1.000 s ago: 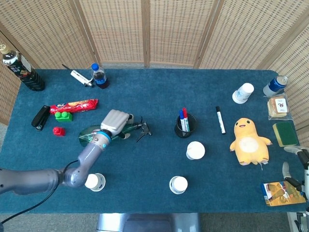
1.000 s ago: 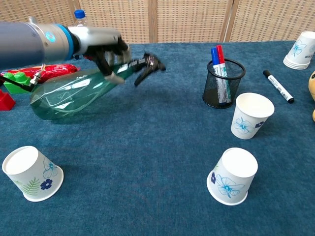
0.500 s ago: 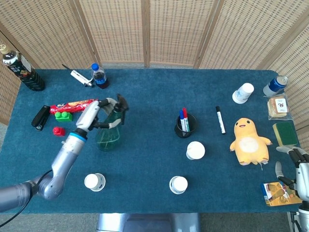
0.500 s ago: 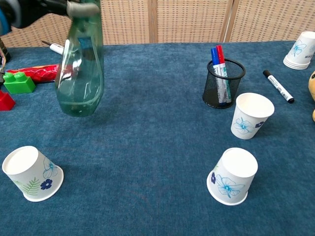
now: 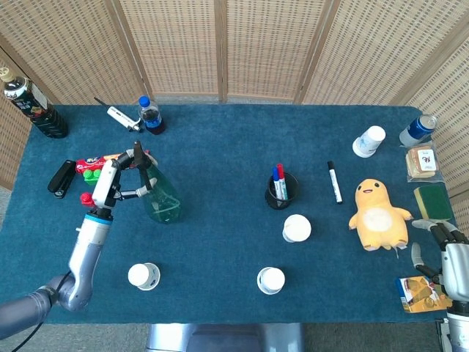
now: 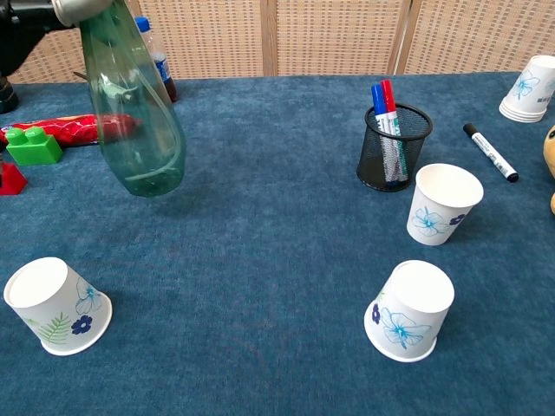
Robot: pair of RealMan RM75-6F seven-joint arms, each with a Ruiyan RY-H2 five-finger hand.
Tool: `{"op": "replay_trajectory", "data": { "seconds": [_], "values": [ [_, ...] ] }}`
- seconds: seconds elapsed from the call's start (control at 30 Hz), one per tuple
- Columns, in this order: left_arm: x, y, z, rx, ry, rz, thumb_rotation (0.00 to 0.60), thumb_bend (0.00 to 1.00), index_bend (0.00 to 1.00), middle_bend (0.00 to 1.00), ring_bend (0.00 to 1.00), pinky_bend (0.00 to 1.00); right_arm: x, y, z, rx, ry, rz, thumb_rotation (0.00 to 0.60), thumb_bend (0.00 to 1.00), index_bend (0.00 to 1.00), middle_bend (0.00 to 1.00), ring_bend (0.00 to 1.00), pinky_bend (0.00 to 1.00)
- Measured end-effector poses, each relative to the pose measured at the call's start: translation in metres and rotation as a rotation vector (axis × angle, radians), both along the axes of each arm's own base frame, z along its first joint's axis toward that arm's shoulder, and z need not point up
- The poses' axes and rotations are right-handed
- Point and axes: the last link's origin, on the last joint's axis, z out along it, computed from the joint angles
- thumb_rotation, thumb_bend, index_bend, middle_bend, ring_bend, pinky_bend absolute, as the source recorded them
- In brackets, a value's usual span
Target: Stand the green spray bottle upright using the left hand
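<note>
The green spray bottle [image 5: 163, 199] is see-through green with a dark trigger head. It stands up off the left part of the blue table [image 5: 220, 242], leaning with its top toward the left. My left hand [image 5: 121, 180] grips it at the neck and trigger. In the chest view the green spray bottle [image 6: 134, 113] tilts, its round base low over the cloth; I cannot tell whether the base touches. Only an edge of the left hand [image 6: 52, 10] shows there. My right hand [image 5: 443, 253] hangs off the table's right front corner, holding nothing.
A green brick [image 6: 33, 146], a red brick [image 5: 88, 199], a red snack packet [image 6: 82, 128] and a stapler [image 5: 62, 178] lie just left of the bottle. A cola bottle [image 5: 150, 116] stands behind. Paper cups [image 6: 54, 305] [image 6: 409, 309] [image 6: 443, 204] and a pen holder [image 6: 395, 147] are nearby.
The bottle lay on its side a second ago. My left hand raised it upright, then drew back to the left, so the bottle now leans top-left.
</note>
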Motion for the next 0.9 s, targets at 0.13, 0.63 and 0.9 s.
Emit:
{"op": "replay_trajectory", "data": {
  "seconds": [0.13, 0.63, 0.9],
  "values": [
    [0.000, 0.001, -0.015, -0.014, -0.039, -0.008, 0.600, 0.40, 0.51, 0.49, 0.48, 0.57, -0.001, 0.001, 0.001, -0.004, 0.003, -0.010, 0.600, 0.52, 0.34, 0.37, 0.27, 0.38],
    [0.000, -0.001, -0.042, 0.030, 0.018, -0.099, 0.600, 0.40, 0.51, 0.49, 0.48, 0.52, 0.001, 0.003, 0.002, -0.017, 0.010, -0.029, 0.600, 0.52, 0.34, 0.37, 0.27, 0.38],
    [-0.004, -0.008, -0.052, 0.027, 0.017, -0.124, 0.600, 0.40, 0.51, 0.49, 0.48, 0.54, 0.003, 0.002, 0.002, -0.019, 0.013, -0.030, 0.600, 0.52, 0.34, 0.37, 0.27, 0.38]
  ]
}}
